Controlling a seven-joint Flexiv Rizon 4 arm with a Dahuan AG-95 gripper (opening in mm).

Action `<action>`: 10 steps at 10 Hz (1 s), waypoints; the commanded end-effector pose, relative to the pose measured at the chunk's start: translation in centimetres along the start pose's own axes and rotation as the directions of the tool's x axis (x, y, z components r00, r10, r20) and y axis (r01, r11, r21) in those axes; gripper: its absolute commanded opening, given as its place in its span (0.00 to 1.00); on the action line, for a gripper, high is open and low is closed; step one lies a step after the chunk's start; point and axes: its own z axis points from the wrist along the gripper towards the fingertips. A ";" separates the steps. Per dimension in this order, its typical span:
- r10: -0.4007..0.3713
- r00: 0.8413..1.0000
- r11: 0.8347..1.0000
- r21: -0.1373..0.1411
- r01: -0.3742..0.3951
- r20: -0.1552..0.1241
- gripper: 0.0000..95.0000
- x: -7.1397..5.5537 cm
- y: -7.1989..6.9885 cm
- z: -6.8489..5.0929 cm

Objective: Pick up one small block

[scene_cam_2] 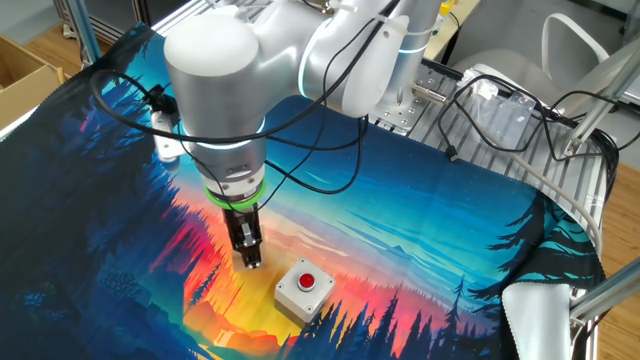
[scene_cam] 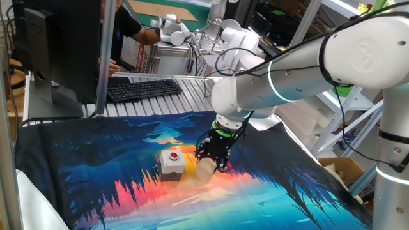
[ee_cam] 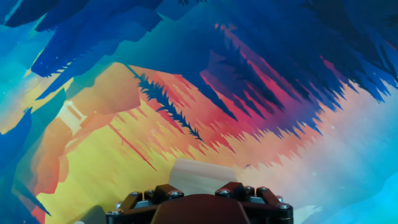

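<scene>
One pale, smooth wooden small block (scene_cam: 206, 170) sits at the gripper (scene_cam: 215, 163) tip (finger spacing unclear); boxy grey button box (scene_cam: 172, 163) beside it.

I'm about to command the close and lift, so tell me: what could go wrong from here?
1. The gripper sits low over the small block, and the hand view shows only the block's top edge, so finger alignment is unconfirmed; an off-centre close could push it aside.
2. The grey button box stands close beside the block; a sideways correction might bump it.
3. The printed cloth could snag under low fingertips.
</scene>
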 end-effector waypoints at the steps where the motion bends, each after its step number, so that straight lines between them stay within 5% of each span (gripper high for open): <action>1: -0.009 1.000 1.000 0.002 0.009 0.006 0.00 0.0 0.0 0.0; 7: -0.176 0.984 0.984 0.005 0.176 -0.015 0.00 -0.1 -0.5 -2.8; 10: -0.324 0.946 0.946 0.011 0.324 -0.034 0.00 0.1 -1.4 -5.7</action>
